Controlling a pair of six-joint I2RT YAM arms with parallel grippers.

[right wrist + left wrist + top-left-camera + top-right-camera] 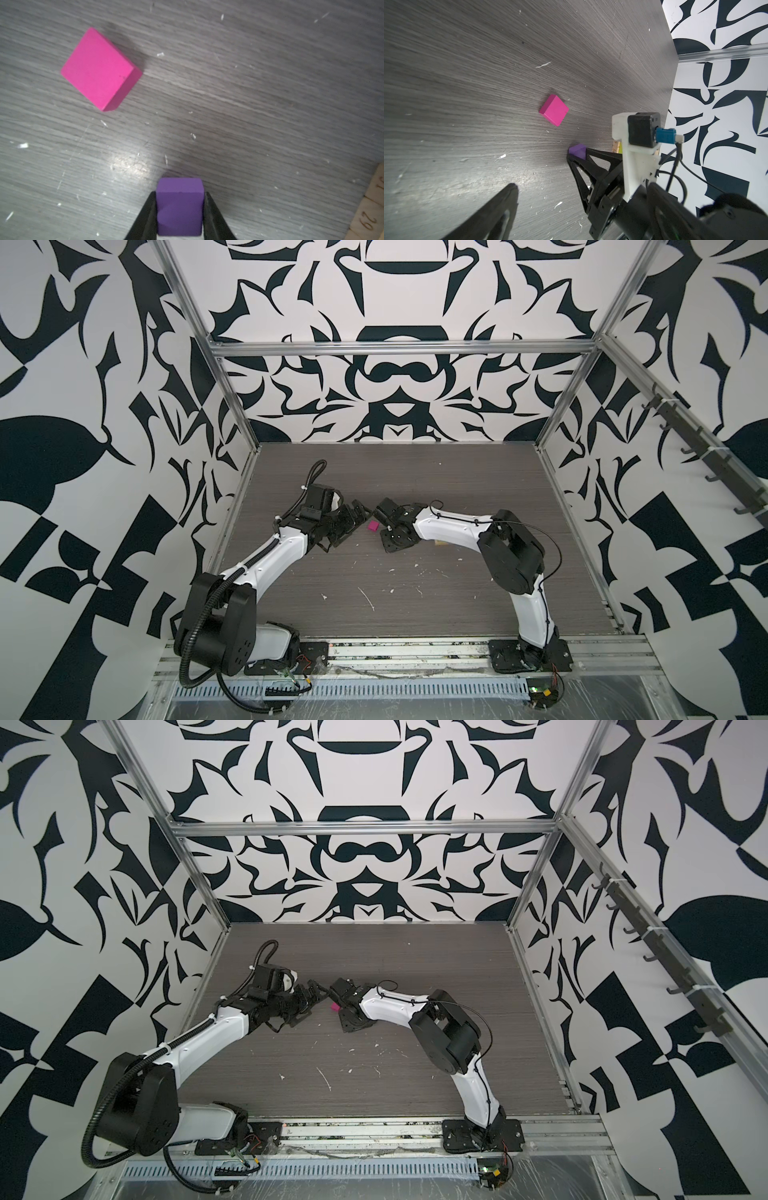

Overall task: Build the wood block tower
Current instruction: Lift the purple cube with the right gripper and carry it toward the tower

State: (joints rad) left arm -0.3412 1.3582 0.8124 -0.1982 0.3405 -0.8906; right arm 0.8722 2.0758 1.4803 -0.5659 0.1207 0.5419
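Pinching the purple cube (179,205), right jaws sit near the magenta cube (97,70); left jaws seemingly spread.

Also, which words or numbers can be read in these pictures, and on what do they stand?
"62" as it shows, perhaps "29" turned round: on the tan plank, right wrist view.
A mark above it on the same plank: cut off, unreadable.
Digits on the tan plank in the left wrist view: too small to read.
No other text.
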